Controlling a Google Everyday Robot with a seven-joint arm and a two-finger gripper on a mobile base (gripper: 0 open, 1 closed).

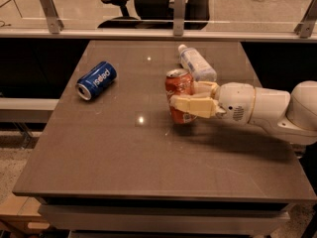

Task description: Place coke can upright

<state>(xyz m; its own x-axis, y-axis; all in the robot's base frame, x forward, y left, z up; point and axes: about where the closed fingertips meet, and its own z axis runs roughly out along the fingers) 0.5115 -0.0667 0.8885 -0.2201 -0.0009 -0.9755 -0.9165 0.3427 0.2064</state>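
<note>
The coke can (179, 89), red with a silver top, stands upright near the middle of the brown table (119, 152). My gripper (185, 97) comes in from the right on a white arm, and its cream fingers (190, 106) are closed around the can's body. The can's base is at or just above the tabletop; I cannot tell whether it touches.
A blue Pepsi can (96, 80) lies on its side at the table's left. A clear plastic bottle with a white cap (195, 63) lies just behind the coke can. A glass barrier with metal posts (179, 6) runs along the far edge.
</note>
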